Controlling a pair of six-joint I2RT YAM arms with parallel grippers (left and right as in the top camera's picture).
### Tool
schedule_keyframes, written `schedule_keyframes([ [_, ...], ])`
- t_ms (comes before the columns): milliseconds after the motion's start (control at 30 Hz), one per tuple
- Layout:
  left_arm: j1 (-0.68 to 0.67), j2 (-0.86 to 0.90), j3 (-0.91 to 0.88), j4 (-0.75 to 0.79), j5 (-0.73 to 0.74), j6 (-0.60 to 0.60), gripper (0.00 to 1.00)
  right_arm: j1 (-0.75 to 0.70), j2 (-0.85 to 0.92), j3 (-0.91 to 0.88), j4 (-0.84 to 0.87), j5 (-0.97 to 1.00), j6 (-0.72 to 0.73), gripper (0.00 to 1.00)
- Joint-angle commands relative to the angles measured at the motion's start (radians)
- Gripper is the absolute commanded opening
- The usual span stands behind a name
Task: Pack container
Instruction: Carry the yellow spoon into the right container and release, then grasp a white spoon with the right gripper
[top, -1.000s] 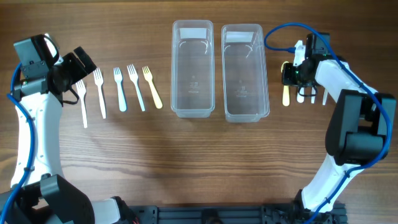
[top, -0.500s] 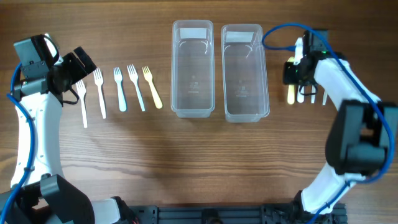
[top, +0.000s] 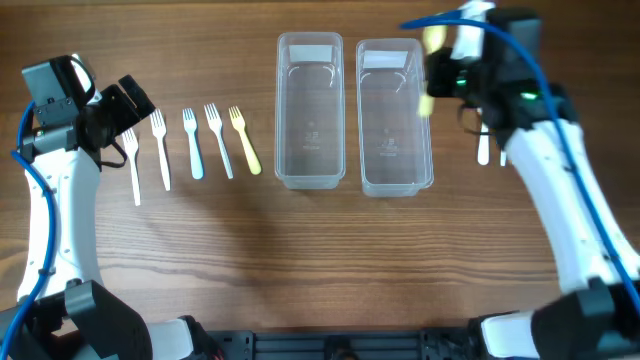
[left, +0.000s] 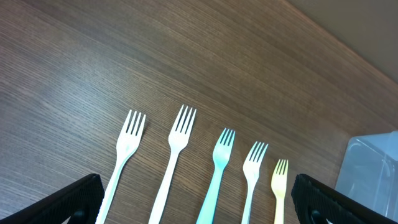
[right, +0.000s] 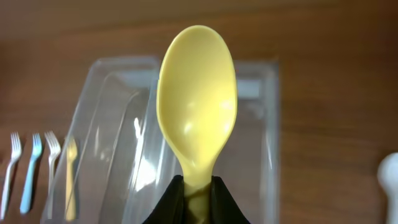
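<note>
A: While we look from overhead, where is the spoon?

B: Up in the right gripper, clear of the table, above the far right rim of the right tub. It is blurred here, so I cannot tell the jaws from this view. That tub and the left tub both look empty.

A: And the rest?

B: Five forks lie in a row left of the tubs. White spoons lie right of them. The left gripper hangs over the far left end of the fork row.

A: What does the left wrist show?

B: The left gripper has its fingers at the two lower corners, wide apart and holding nothing. The forks lie beyond them, untouched.

A: And the right wrist?

B: That settles it. The right gripper has its jaws clamped on the handle of the spoon. The bowl points away, with the inside of the right tub behind it.

A: So which step is this?

B: I judge it the carry, between pick and drop, with nothing packed yet. The next move calls for centring the spoon over the opening and not the rim. Then keep it along the tub's length, lower it, and part the jaws.
</note>
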Motion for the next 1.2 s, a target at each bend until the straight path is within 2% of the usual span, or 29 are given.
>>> schedule_keyframes([
  [0, 0.005, 0.001, 0.019, 0.001, 0.018, 0.017, 1.0, 0.056, 0.137, -0.003, -0.001, 0.012, 0.079, 0.04],
  [267, 0.005, 0.001, 0.019, 0.0, 0.018, 0.017, 1.0, 0.072, 0.335, -0.003, 0.011, -0.023, 0.09, 0.06],
  [300, 0.005, 0.001, 0.019, 0.001, 0.018, 0.017, 1.0, 0.072, 0.346, -0.003, 0.019, -0.034, 0.088, 0.22],
  [333, 0.005, 0.001, 0.019, 0.0, 0.018, 0.017, 1.0, 0.072, 0.357, -0.003, 0.034, -0.069, 0.056, 0.3],
  [433, 0.005, 0.001, 0.019, 0.001, 0.018, 0.017, 1.0, 0.072, 0.365, -0.003, 0.059, -0.1, 0.009, 0.31],
  [600, 0.005, 0.001, 0.019, 0.0, 0.018, 0.017, 1.0, 0.039, 0.276, 0.054, -0.004, -0.061, 0.012, 0.27],
  [700, 0.005, 0.001, 0.019, 0.001, 0.018, 0.017, 1.0, -0.029, 0.17, 0.108, -0.05, 0.087, -0.017, 0.42],
  [767, 0.005, 0.001, 0.019, 0.001, 0.018, 0.017, 1.0, -0.081, 0.106, 0.109, -0.047, 0.166, -0.068, 0.47],
  [800, 0.005, 0.001, 0.019, 0.0, 0.018, 0.017, 1.0, -0.107, 0.091, 0.109, -0.05, 0.187, -0.082, 0.47],
  [867, 0.005, 0.001, 0.019, 0.001, 0.018, 0.016, 1.0, -0.188, 0.092, 0.105, -0.077, 0.185, -0.117, 0.41],
  [967, 0.005, 0.001, 0.019, 0.001, 0.018, 0.016, 1.0, -0.267, 0.153, 0.05, -0.1, 0.1, -0.116, 0.38],
  [1167, 0.005, 0.001, 0.019, 0.001, 0.018, 0.017, 1.0, -0.284, 0.365, 0.038, -0.095, 0.084, -0.147, 0.43],
])
